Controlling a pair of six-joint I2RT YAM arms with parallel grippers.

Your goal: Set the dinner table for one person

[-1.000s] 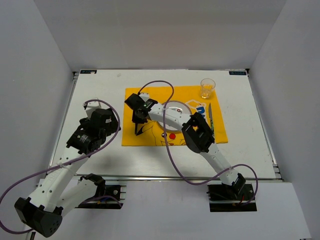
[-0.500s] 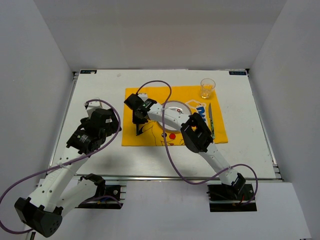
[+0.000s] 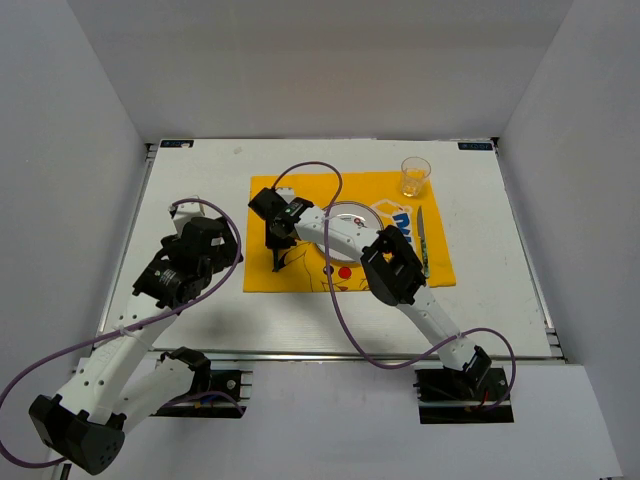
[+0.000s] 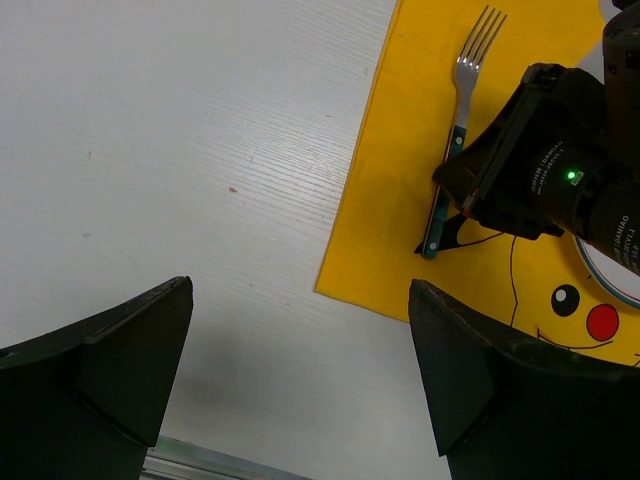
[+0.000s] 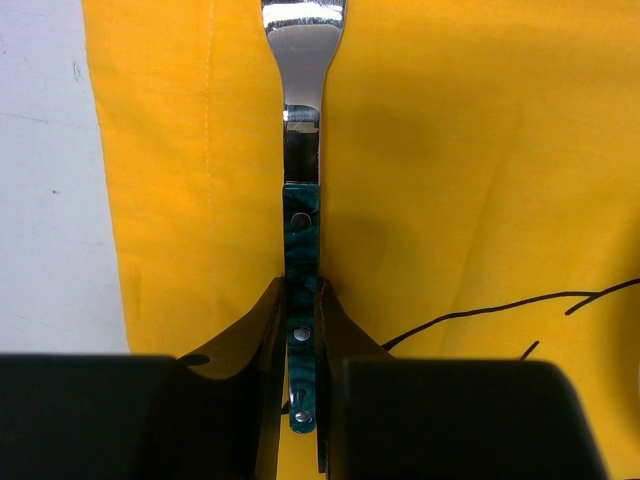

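Near the left edge of the yellow cloth (image 5: 450,150), pinches the green-handled fork (image 5: 301,240) by its handle in the right claw (image 5: 301,300); hangs the left claw (image 4: 300,290) spread wide over white bench (image 4: 200,150) alongside.

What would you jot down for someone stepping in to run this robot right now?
Left claw: open, empty, hovering over the bare table left of the yellow cloth.
Right claw: shut on the fork handle, at the cloth's left side.
Done: plate mid-cloth, knife to its right, glass at the far right corner.
Left: let go of the fork, probably, and pull the arm back.
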